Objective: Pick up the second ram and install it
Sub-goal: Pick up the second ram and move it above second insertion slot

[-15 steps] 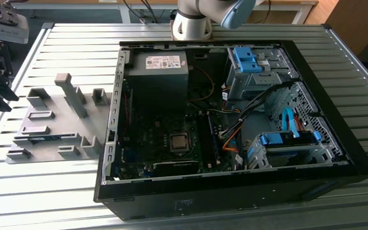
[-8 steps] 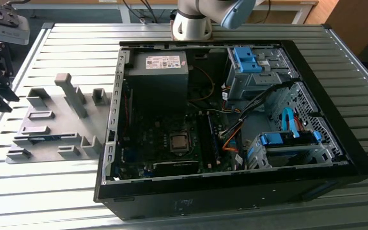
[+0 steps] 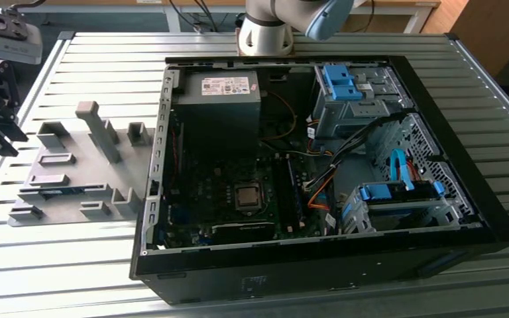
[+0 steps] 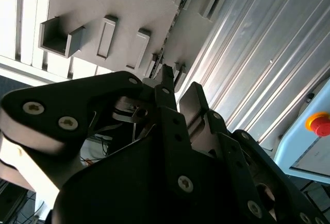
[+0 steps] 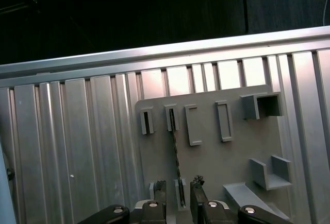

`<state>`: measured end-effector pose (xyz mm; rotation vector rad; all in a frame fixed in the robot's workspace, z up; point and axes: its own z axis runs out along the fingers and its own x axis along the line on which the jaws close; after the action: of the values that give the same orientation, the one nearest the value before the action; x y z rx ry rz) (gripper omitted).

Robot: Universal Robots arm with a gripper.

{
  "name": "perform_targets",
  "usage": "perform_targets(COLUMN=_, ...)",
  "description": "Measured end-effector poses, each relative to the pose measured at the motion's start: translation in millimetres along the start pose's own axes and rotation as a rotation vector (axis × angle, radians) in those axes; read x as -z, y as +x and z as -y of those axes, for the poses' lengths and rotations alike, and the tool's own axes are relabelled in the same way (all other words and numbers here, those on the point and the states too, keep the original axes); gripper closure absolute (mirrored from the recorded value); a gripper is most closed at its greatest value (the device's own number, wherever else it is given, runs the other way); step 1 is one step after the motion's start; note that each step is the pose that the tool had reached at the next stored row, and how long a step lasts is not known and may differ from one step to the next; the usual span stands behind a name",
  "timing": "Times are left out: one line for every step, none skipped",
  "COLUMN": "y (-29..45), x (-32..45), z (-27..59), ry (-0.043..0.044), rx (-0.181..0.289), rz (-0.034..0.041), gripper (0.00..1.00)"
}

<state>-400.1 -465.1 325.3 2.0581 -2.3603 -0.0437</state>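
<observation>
Ram (image 5: 176, 157) edge-on in holder (image 5: 219, 167), beneath spread pincer (image 5: 179, 184)

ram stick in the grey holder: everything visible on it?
The ram stick stands on its long edge on the grey holder plate, showing edge-on in the first wrist view as a thin dark strip. One end sits in a slotted block; the other sits in another, with the open fingers of the end effector well above the stick. Chips and colour can't be told.

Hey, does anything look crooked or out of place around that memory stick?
Nothing stands out. The second ram stands straight on edge in the grey holder, with the open claw above it.
</observation>
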Motion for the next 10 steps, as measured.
perform_targets(y=0.0, x=-0.2, z=0.0, ry=0.0, rx=0.0, rz=0.0, gripper=0.67)
perform_targets(y=0.0, x=-0.5, z=0.0, ry=0.0, rx=0.0, rz=0.0, gripper=0.67)
perform_targets(y=0.0, x=-0.7, z=0.0, ry=0.0, rx=0.0, rz=0.0, gripper=0.67)
perform_targets(y=0.0, x=-0.9, z=0.0, ry=0.0, rx=0.0, rz=0.0, gripper=0.67)
perform_targets(y=0.0, x=-1.2, z=0.1, ry=0.0001, rx=0.0, rz=0.0, gripper=0.67)
perform_targets(y=0.0, x=-1.4, z=0.0, ry=0.0001, rx=0.0, rz=0.0, gripper=0.67)
perform_targets(y=0.0, x=-1.6, z=0.1, ry=0.0001, rx=0.0, rz=0.0, gripper=0.67)
perform_targets(y=0.0, x=-1.8, z=0.1, ry=0.0001, rx=0.0, rz=0.0, gripper=0.67)
perform_targets(y=0.0, x=-2.0, z=0.1, ry=0.0002, rx=0.0, rz=0.0, gripper=0.67)
perform_targets(y=0.0, x=-2.2, z=0.1, ry=0.0002, rx=0.0, rz=0.0001, gripper=0.67)
